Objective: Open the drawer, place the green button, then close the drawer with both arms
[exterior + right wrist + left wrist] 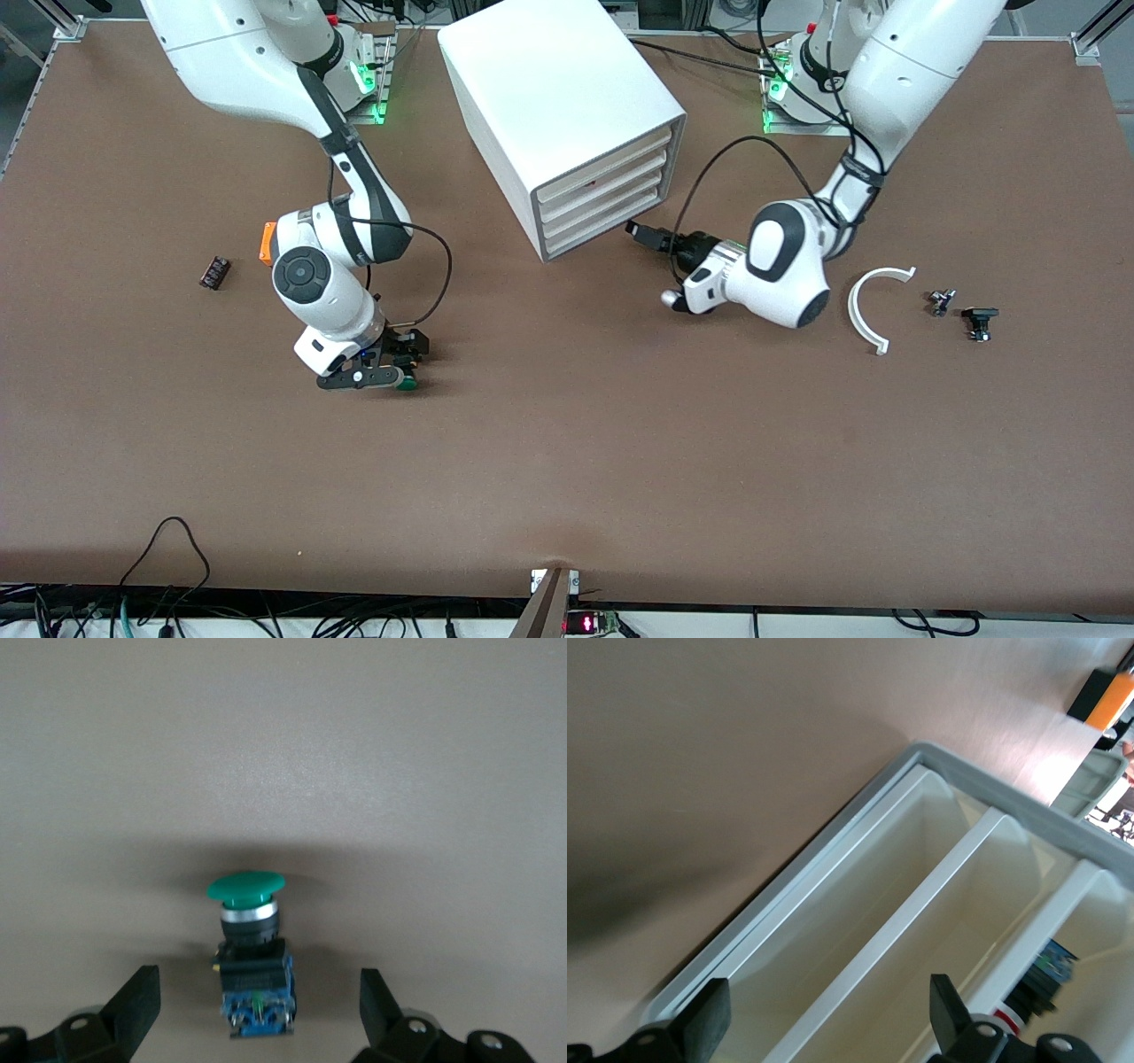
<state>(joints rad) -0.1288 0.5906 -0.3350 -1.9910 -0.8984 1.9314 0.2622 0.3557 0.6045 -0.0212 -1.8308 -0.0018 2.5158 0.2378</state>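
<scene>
1. Brown table carries the cabinet, its bottommost drawer shut
2. My right jaws, spread, straddle the button (green cap)
3. My left jaws gape before that drawer

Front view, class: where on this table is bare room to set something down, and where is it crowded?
Bare: the wide strip nearer the camera than the right gripper and the button. Crowded: around the cabinet at the left gripper, and by the white arc and small parts.

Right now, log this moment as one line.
left gripper: open at cabinet front | right gripper: open around button | drawer: shut
</scene>
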